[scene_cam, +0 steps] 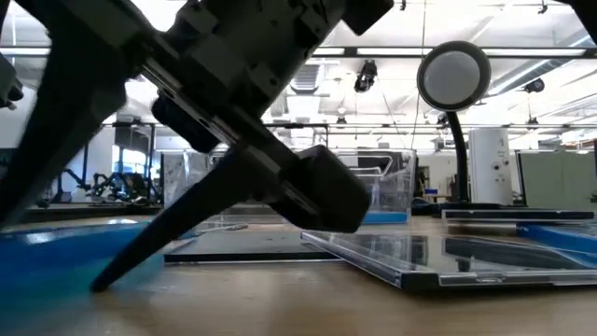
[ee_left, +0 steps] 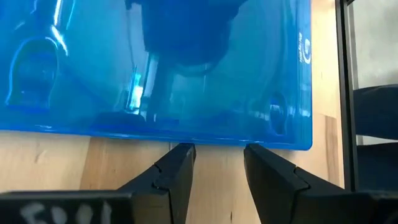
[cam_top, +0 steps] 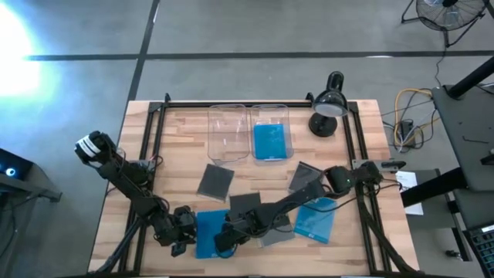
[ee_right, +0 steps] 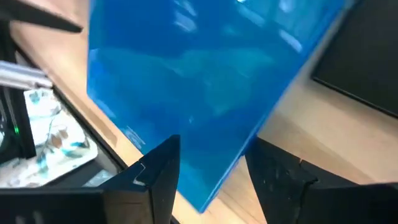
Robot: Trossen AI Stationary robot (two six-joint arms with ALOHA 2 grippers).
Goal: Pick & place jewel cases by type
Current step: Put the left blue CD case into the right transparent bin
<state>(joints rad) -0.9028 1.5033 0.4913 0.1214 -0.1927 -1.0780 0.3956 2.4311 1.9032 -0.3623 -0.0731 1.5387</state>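
Both the left gripper (cam_top: pixel 181 241) and the right gripper (cam_top: pixel 221 241) stand with fingers apart at opposite edges of the flat bright blue plastic jewel case (cam_top: pixel 211 232), which lies at the wooden table's (cam_top: pixel 347 239) near edge. I judge that two arms so near risk colliding, or pushing the thin case off the table.

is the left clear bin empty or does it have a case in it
Empty: in the high view the left clear bin shows only bare wood through it, while the right bin holds a blue case.

No readable text, only a small pale mark on the blue jewel case (ee_left: pixel 186 68) edge (too blurred to read)
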